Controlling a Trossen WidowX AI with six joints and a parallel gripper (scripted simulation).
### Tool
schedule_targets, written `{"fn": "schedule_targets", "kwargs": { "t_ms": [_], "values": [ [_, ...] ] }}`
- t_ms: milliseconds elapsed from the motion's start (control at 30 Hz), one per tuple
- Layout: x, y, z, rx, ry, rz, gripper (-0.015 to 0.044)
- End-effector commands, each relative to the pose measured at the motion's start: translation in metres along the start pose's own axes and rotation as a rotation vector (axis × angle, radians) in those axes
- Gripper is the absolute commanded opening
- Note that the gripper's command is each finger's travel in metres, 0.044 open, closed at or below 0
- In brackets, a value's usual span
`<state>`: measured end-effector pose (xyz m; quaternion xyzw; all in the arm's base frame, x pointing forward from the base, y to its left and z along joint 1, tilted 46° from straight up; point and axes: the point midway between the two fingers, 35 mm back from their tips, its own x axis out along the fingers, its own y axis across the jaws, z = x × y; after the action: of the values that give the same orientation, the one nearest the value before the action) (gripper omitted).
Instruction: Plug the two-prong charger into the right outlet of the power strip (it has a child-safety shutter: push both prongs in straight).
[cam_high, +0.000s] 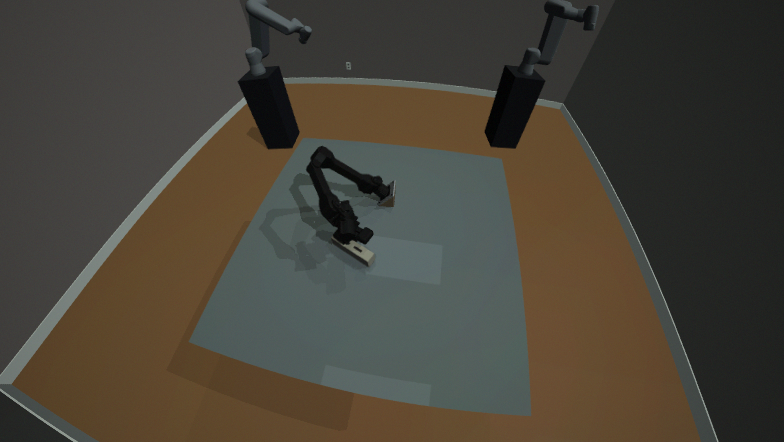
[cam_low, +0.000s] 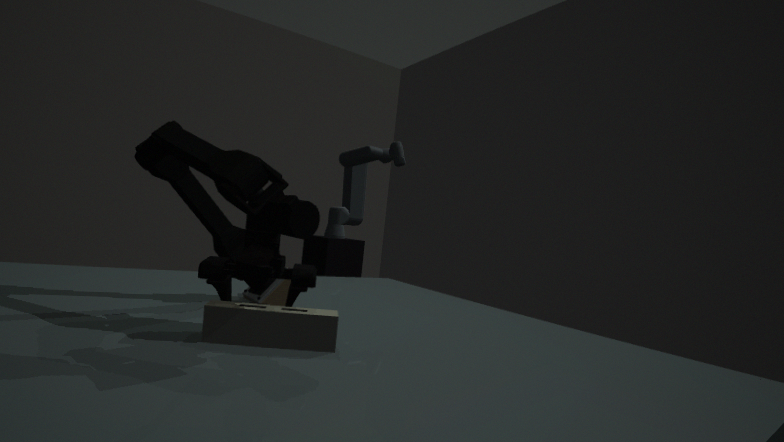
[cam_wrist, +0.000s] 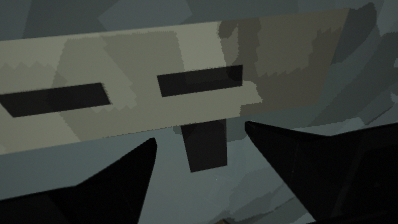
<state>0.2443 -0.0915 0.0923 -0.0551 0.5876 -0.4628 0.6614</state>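
Note:
A cream power strip (cam_high: 356, 253) (cam_low: 269, 330) (cam_wrist: 135, 117) lies on the grey-blue surface, with two dark slot-like outlets in its top. The right outlet (cam_wrist: 201, 81) in the wrist view shows no plug in it. A small dark block (cam_wrist: 205, 147), which looks like the charger, is close against the strip's near long side, below that outlet; its prongs cannot be seen. It is hidden in the top and exterior views. My gripper (cam_wrist: 201, 133) (cam_low: 258, 301) is open, one finger on each side of the dark block with gaps, touching neither side. The fingertips are beside the strip's near edge.
A light wedge-shaped block with a brown side (cam_high: 389, 198) (cam_low: 278, 292) is at the arm's base. Two grey arms on black pedestals (cam_high: 269, 109) (cam_high: 513, 109) are far back, beyond the grey-blue mat (cam_high: 439, 334). Shadows fall across the strip.

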Motion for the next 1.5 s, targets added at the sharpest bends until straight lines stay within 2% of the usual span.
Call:
{"fn": "schedule_targets", "kwargs": {
  "t_ms": [0,1467],
  "values": [
    [0.001,0.0,-0.003,0.004,-0.007,-0.005,0.044],
    [0.005,0.001,-0.057,0.003,-0.007,-0.005,0.044]
  ]
}}
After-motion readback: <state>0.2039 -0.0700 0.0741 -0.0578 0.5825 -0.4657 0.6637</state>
